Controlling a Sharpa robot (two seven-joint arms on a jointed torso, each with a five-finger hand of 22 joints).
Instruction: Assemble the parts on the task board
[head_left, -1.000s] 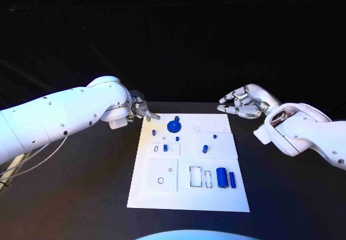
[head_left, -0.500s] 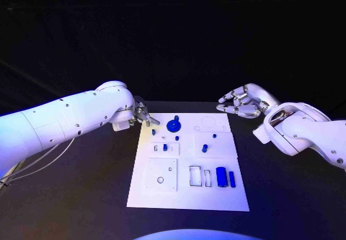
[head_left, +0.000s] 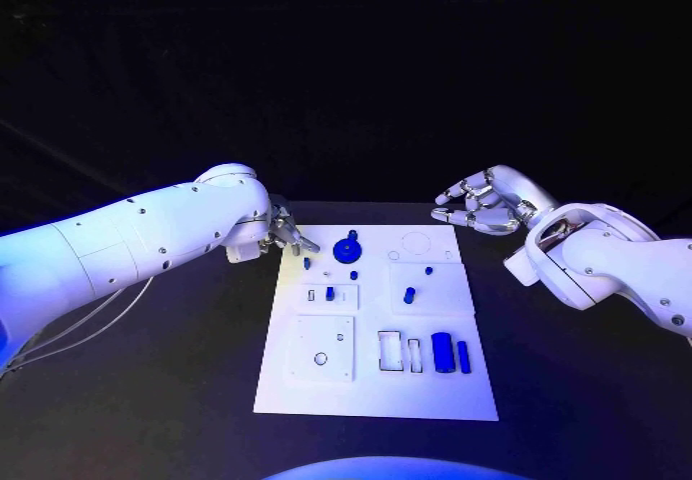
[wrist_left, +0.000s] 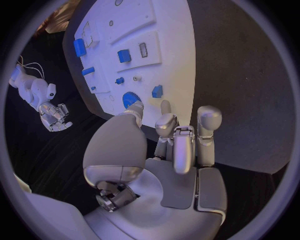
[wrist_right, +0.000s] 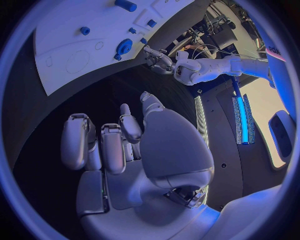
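Both hands hold nothing, fingers loosely spread: left hand (head_left: 283, 230) at the task board (head_left: 378, 395)'s upper-left corner, right hand (head_left: 480, 208) beyond its upper right. Reaching seems underway; next, the left must close on the small blue peg (head_left: 348, 250) just beside it.

— What are the arms like?
— Two white arms, the left arm (head_left: 130, 245) and the right arm (head_left: 613, 265), with smooth rounded shells dotted with small dark screws.
— Any cables?
— Thin pale cables (head_left: 80, 320) loop under the left one.
— And the hands?
— The left hand (head_left: 284, 230) and right hand (head_left: 483, 205) are polished silver, with segmented fingers and rounded tips.
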